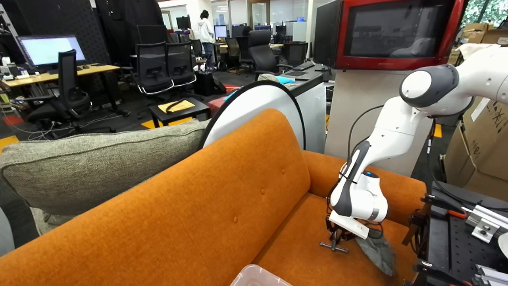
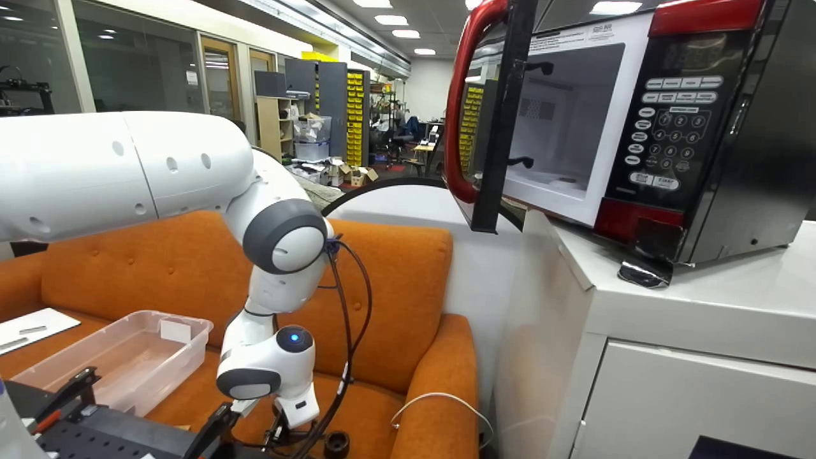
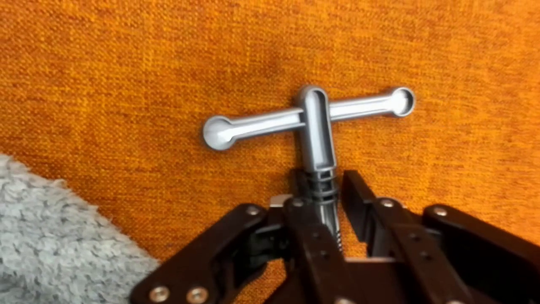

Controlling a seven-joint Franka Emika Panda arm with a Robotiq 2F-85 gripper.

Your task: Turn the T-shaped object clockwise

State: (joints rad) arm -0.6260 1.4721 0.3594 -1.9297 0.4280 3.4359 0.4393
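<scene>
Barely parted, my claw (image 3: 325,182) straddles the T-shaped object (image 3: 317,131)

My fingers (image 3: 357,202) stand slightly apart, on either side of the slim stem and not clamped on it: a thin strip of orange shows between the stem and the finger on the right of the wrist view. Whether the other finger touches it, I cannot tell. The T-shaped object lies on the orange sofa (image 1: 295,246), its crossbar beyond my fingertips and slanting slightly, the right end higher in that view. Near it spreads a fluffy grey cloth (image 3: 63,245). In both exterior views a clear plastic bin (image 2: 172,376) sits on the sofa, apart from my claw.
</scene>
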